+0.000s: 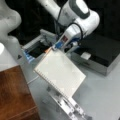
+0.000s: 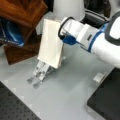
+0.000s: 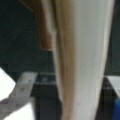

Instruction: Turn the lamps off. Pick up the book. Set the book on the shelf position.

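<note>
Gripping the book (image 1: 60, 73), the end effector (image 1: 53, 48) holds it tilted.

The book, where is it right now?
In both front views the book is tilted in the air, held at its top edge by the gripper, above the perforated metal strips and beside the wooden board.

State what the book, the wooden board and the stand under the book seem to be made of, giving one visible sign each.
Book, held by the gripper: probably matte paper or card, off-white with binding holes. Shelf position: reddish-brown wood, grain visible. Stand: likely metal, silver with perforations.
</note>
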